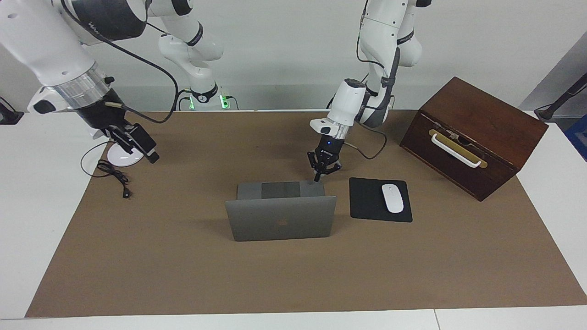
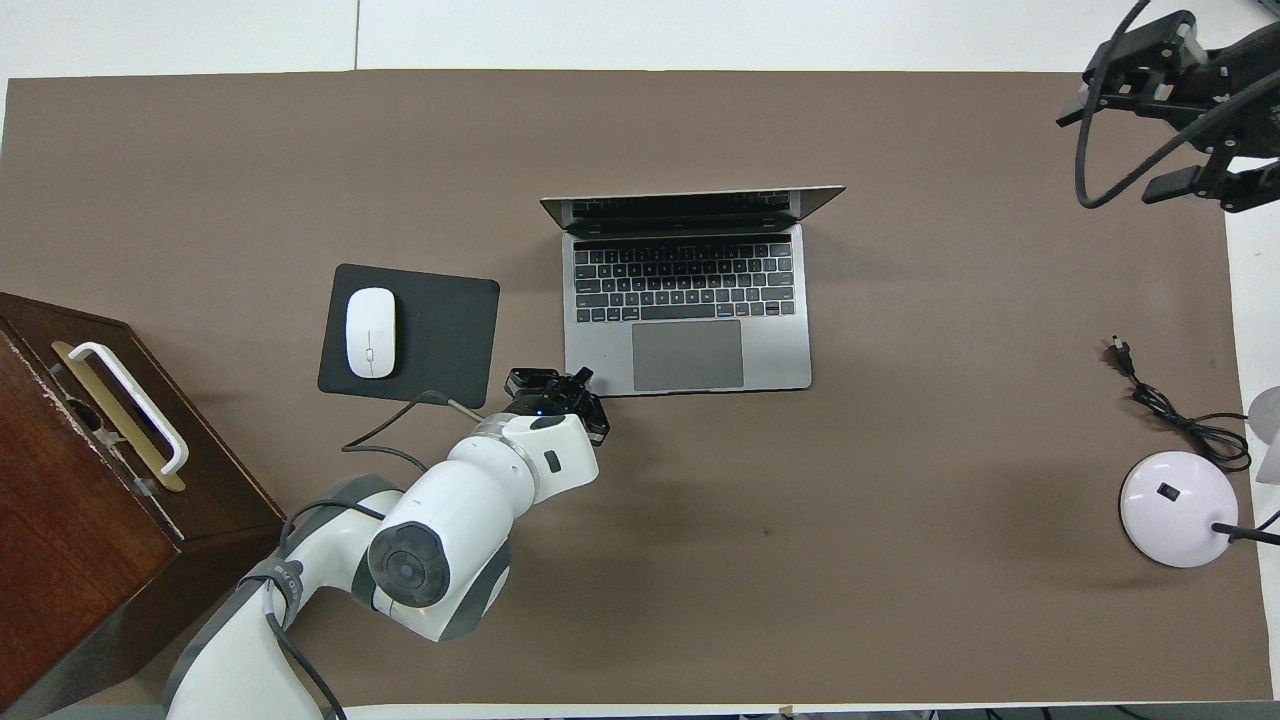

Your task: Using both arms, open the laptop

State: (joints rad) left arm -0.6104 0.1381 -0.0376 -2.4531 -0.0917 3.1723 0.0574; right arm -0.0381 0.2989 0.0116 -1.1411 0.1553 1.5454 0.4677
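Note:
The silver-grey laptop [image 1: 280, 223] [image 2: 688, 355] stands open on the brown mat, lid upright with its logo side away from the robots and the keyboard deck toward them. My left gripper [image 1: 317, 177] [image 2: 578, 380] is shut, with its tips at the deck's corner nearest the robots, toward the left arm's end. I cannot tell whether they touch the deck. My right gripper [image 1: 149, 153] [image 2: 1105, 155] hangs open and holds nothing. It is raised over the mat's edge at the right arm's end, well away from the laptop.
A black mouse pad [image 1: 364, 201] with a white mouse [image 1: 393, 198] lies beside the laptop toward the left arm's end. A brown wooden box [image 1: 472, 137] with a white handle stands past it. A white lamp base [image 2: 1178, 508] and black cord [image 2: 1165, 405] sit at the right arm's end.

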